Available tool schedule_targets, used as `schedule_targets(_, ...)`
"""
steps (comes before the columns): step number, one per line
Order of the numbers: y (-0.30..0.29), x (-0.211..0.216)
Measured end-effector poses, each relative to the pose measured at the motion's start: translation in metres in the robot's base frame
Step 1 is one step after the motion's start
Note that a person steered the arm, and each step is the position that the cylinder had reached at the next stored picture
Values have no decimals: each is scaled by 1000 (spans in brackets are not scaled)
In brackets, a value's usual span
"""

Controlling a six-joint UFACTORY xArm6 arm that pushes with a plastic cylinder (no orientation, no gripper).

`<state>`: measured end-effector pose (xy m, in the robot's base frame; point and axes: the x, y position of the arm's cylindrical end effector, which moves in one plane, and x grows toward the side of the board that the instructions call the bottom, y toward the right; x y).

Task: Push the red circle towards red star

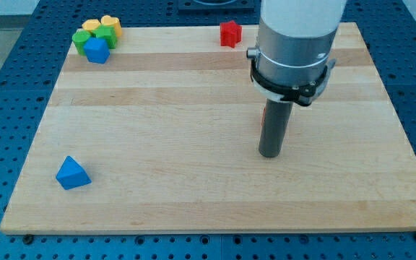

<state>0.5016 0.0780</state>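
The red star sits near the view's top edge of the wooden board, a little right of the middle. My rod stands below and to the right of it, and my tip rests on the board. Only a thin red sliver of the red circle shows at the rod's left edge, well above the tip. The rest of it is hidden behind the rod. The star lies well above and slightly left of that sliver.
A blue triangle lies at the lower left. A cluster sits at the top left corner: a blue block, two green blocks and two yellow blocks. The wooden board rests on a blue perforated table.
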Motion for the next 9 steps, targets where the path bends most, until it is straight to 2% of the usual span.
schedule_targets(1, 9, -20)
schedule_targets(4, 17, -19)
schedule_targets(5, 19, -31)
schedule_targets(7, 18, -100)
schedule_targets(9, -32, -158)
